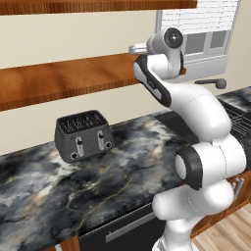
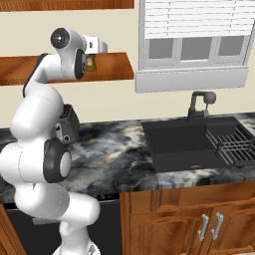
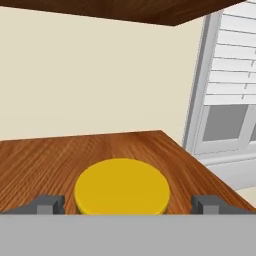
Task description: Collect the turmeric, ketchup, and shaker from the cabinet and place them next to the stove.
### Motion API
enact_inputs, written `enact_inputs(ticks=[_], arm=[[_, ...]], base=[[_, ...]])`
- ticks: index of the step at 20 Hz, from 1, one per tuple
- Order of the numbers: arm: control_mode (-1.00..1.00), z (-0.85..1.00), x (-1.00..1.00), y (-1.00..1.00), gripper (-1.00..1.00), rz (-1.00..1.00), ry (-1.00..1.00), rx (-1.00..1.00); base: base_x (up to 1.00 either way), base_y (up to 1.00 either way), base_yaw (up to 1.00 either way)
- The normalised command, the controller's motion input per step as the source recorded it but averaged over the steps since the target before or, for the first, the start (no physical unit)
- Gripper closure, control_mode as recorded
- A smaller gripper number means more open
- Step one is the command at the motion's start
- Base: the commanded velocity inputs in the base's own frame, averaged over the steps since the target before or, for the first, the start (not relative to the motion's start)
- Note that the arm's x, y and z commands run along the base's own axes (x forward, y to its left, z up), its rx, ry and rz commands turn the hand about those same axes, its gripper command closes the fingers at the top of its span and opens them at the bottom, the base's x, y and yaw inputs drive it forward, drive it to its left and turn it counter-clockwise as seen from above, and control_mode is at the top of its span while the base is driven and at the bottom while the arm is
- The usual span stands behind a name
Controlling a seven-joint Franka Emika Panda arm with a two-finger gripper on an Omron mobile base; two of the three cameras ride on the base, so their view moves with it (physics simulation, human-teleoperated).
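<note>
The turmeric (image 3: pixel 122 186) shows its round yellow lid close up in the hand view, standing on the cabinet's reddish-brown shelf board (image 3: pixel 60 160) near the board's right end. My gripper (image 3: pixel 128 204) is open, with one fingertip (image 3: pixel 50 204) to each side of the lid and a gap on both sides. From the right base view the jar's brown body (image 2: pixel 91 62) peeks out just under my hand (image 2: pixel 97 47) at the lower shelf (image 2: pixel 117 67). The ketchup, the shaker and the stove are out of view.
A dark grey toaster (image 1: pixel 84 135) stands on the black marble counter (image 1: pixel 127 162) under the shelves. To the right are a window (image 2: pixel 194 45), a black sink (image 2: pixel 179 142) with a faucet (image 2: pixel 199 104), and a dish rack (image 2: pixel 231 144). A second shelf board (image 1: pixel 98 6) runs above.
</note>
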Motion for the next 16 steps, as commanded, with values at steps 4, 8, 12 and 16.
enact_inputs(ticks=[4, 8, 12, 16], arm=[[-1.0, 0.0, 0.1, 0.01, -1.0, 0.0, 0.01, 0.0], [-1.0, -0.06, 0.08, 0.05, 1.0, 0.0, 0.03, 0.0], [-1.0, -0.08, 0.02, 0.02, 1.0, 0.0, 0.01, 0.0], [-1.0, -0.07, 0.0, 0.01, 1.0, 0.0, 0.03, 0.0]], base=[[0.0, 0.0, 0.0], [0.0, 0.0, 0.0], [0.0, 0.0, 0.0], [0.0, 0.0, 0.0]])
